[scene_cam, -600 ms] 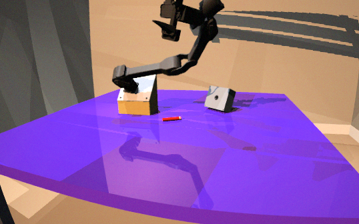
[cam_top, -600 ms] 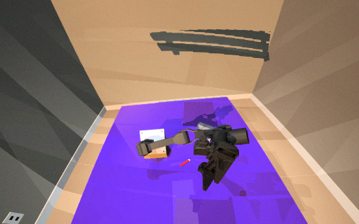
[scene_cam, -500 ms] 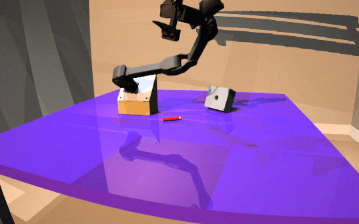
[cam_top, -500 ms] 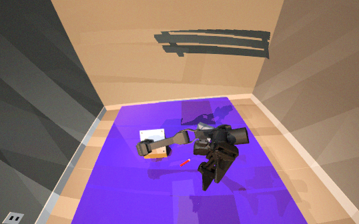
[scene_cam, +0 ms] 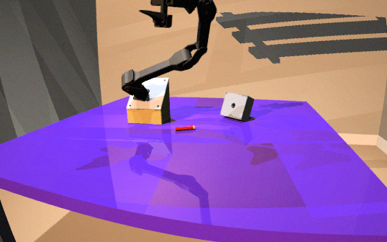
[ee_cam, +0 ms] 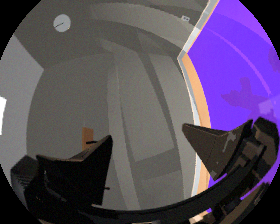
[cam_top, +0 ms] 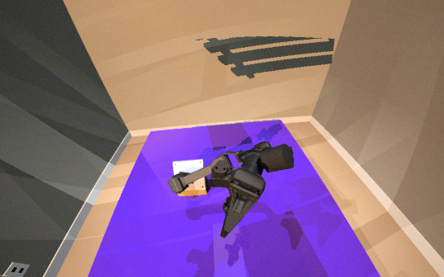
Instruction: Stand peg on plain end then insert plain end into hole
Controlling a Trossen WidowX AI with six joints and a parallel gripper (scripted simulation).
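Note:
The red peg (scene_cam: pixel 185 128) lies on its side on the purple table (scene_cam: pixel 231 173). Its white band is at its right end. The light grey sloped panel (scene_cam: pixel 239 102) stands behind the peg and to its right, with one dark hole (scene_cam: pixel 233 105) in its face. Nothing shows in the hole. My gripper (ee_cam: pixel 148 133) is wide open and empty. It is raised high above the table, well away from the peg and panel, and is partly cut off by the top edge in the exterior view. In the top view the peg and panel are hidden behind the arm.
The arm rises from a wedge-shaped block (cam_top: pixel 192 192) (scene_cam: pixel 144 116) with a white sloped top and an orange-yellow front. This block is left of the peg in the exterior view. The wrist view mostly shows grey walls, with the table's edge at the right.

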